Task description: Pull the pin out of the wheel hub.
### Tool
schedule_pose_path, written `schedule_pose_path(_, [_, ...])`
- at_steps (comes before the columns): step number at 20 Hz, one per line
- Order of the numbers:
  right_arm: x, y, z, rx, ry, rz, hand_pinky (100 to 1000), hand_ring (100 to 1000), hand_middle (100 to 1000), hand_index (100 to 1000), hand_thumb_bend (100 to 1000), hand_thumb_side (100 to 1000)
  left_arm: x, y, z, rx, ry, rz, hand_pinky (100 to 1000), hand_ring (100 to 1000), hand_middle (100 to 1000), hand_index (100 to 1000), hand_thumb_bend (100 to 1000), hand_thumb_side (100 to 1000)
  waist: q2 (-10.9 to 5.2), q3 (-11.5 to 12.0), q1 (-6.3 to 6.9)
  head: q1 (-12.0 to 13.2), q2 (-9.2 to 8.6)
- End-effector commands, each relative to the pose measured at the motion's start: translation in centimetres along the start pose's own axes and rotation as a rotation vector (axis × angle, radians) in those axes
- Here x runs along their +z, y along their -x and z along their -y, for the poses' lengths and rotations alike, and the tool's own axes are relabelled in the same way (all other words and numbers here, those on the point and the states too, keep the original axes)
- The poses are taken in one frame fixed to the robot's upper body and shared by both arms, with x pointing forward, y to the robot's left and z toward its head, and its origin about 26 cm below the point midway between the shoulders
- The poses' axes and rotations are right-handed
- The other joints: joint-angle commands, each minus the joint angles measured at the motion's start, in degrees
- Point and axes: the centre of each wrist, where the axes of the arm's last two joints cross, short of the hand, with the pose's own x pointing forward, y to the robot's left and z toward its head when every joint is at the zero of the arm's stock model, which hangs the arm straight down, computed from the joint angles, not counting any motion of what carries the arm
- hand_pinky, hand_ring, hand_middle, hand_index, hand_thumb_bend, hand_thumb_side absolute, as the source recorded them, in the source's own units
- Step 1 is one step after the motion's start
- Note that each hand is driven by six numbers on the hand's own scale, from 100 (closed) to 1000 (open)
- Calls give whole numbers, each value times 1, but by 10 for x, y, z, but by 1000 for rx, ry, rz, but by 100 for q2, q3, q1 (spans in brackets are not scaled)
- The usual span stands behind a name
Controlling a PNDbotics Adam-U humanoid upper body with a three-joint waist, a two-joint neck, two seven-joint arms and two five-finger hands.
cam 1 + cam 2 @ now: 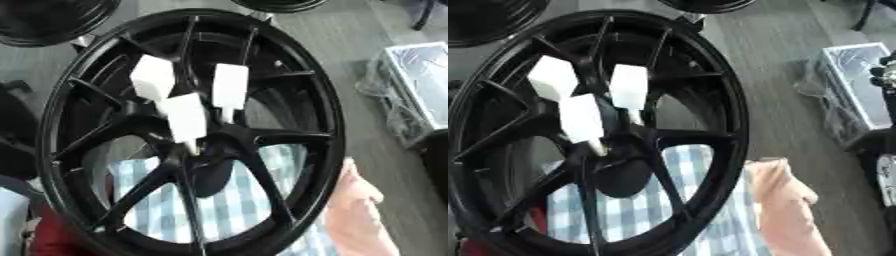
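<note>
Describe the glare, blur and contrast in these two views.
Left eye view: the white pins are washed out and soft-edged against the black wheel. Right eye view: the plastic-wrapped box shows glare; spokes blur into dark.

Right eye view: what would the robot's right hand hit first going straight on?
Probably the plastic-wrapped tray beside it, before the wheel; only a sliver of the right hand shows, so depth is unclear.

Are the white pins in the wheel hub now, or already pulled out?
In. Three white pins stand with their narrow tips at the wheel hub; only a sliver of the right hand shows.
</note>
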Motion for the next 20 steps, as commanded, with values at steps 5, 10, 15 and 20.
schedule_pose_path(5, [-1, -9, 5, 52, -19, 28, 706, 657, 617, 847, 100, 527, -21, -8, -23, -263, 236, -27, 789, 926, 792, 812, 100, 414, -168, 47, 45, -48, 22])
schedule_pose_path(10, [2, -8, 7, 73, -19, 21, 706, 657, 616, 847, 100, 527, -40, -2, -26, -376, 448, -42, 796, 921, 798, 822, 100, 550, -197, 97, 95, -21, 96])
schedule_pose_path(15, [3, -7, 8, 82, -23, 17, 706, 657, 616, 847, 100, 527, -62, 1, -17, -478, 618, -70, 816, 912, 803, 849, 100, 801, -226, 120, 113, -4, 100])
schedule_pose_path(20, [3, -6, 8, 87, -32, 11, 706, 657, 616, 847, 100, 527, -79, 16, -1, -568, 718, -98, 837, 861, 812, 862, 100, 907, -248, 142, 125, 64, 93])
